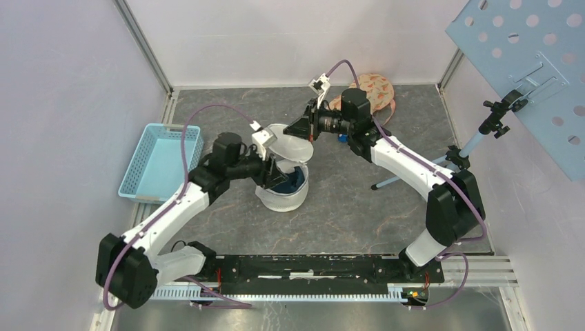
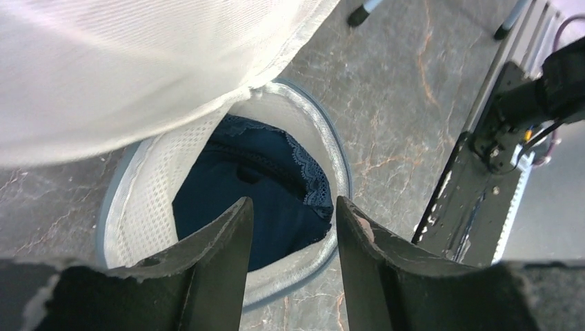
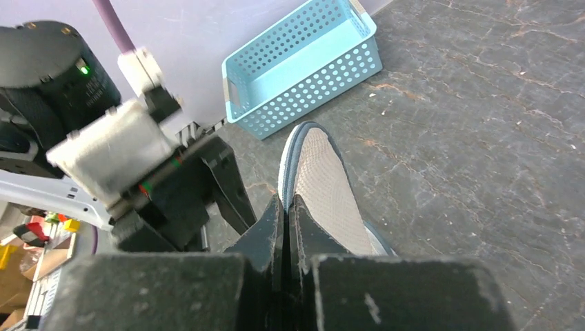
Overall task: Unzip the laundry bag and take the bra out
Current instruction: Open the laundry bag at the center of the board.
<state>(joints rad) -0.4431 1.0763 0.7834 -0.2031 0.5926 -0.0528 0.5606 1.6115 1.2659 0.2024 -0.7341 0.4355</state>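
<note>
The left arm [image 1: 172,214] and right arm [image 1: 407,169] share curved white shells and chunky black joint housings [image 1: 127,269], each with a purple cable [image 1: 207,110]. Both sit on a black base rail [image 1: 310,265]. The left pincer [image 2: 293,207] and right pincer [image 3: 285,200] have matte black tapered fingers; a green light [image 3: 84,69] shows on a black motor, upper left of the right wrist view

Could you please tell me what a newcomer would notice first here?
At centre, the white laundry bag lies open, its mesh lid pinched up by the right gripper, showing the dark blue bra inside. The left gripper hangs open right above it. A light blue basket sits to its left.
</note>
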